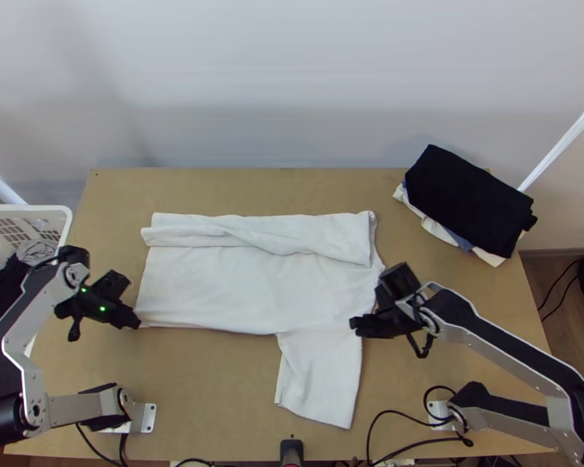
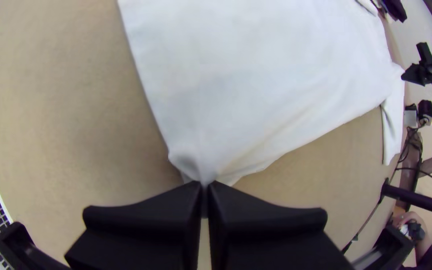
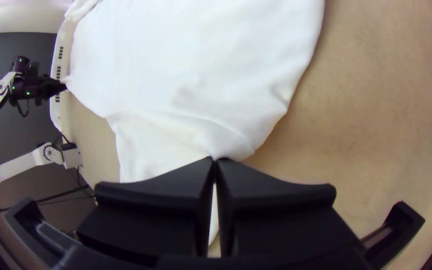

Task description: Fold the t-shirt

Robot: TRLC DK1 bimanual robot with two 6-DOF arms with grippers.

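The white t-shirt [image 1: 253,284] lies across the table, its far edge folded over in a strip and one sleeve [image 1: 321,377] spread toward the near edge. At its near left corner is my left gripper [image 1: 136,321]; in the left wrist view this gripper [image 2: 205,187] is shut on the gathered corner of the t-shirt [image 2: 256,75]. My right gripper [image 1: 356,324] is at the shirt's right side, where the sleeve joins the body. The right wrist view has the gripper [image 3: 214,162] shut on bunched cloth of the t-shirt [image 3: 191,65].
A stack of folded clothes, black on top [image 1: 467,198], lies at the far right of the table. At the left edge stands a white basket [image 1: 68,214] holding dark and grey cloth. Black cables [image 1: 416,444] run along the near edge.
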